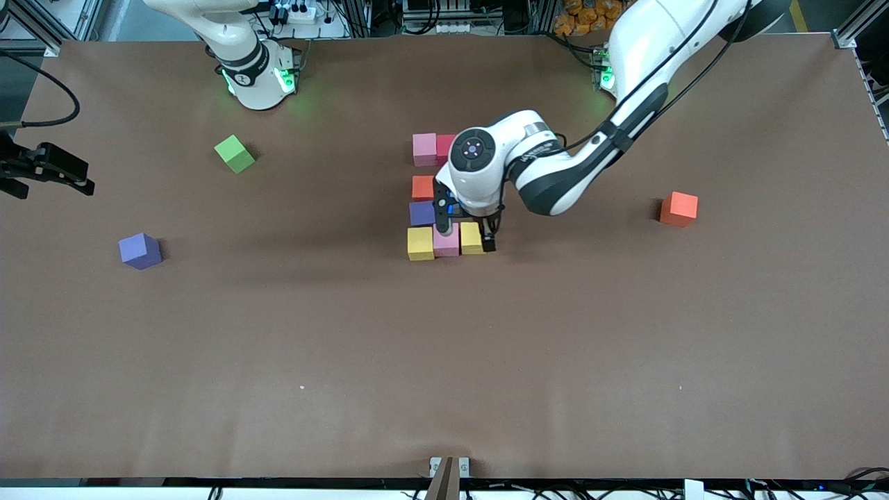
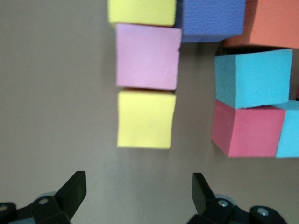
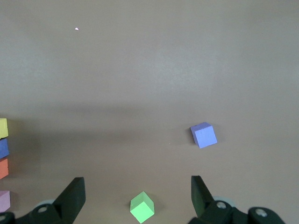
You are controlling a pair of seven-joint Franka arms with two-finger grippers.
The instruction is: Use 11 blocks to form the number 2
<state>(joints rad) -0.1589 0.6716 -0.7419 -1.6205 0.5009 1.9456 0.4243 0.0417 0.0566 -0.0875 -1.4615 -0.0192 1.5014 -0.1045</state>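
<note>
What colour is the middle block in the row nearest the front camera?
Pink, between two yellow blocks; left wrist view shows it best.

The number 2 (image 1: 436, 201) stands partly built at mid-frame in the front view, just above centre, much of it hidden under the arm. Its lowest row shows a yellow cube (image 1: 420, 243), a pink cube (image 1: 446, 242) and a second yellow cube (image 1: 471, 237), edge to edge. Above the first yellow sit a purple cube (image 1: 421, 212), then an orange cube (image 1: 422, 187). The top row shows a pink cube (image 1: 424, 148) touching a red cube (image 1: 444, 147). The left wrist view adds a light blue cube (image 2: 252, 77) against another red cube (image 2: 247, 128).
</note>
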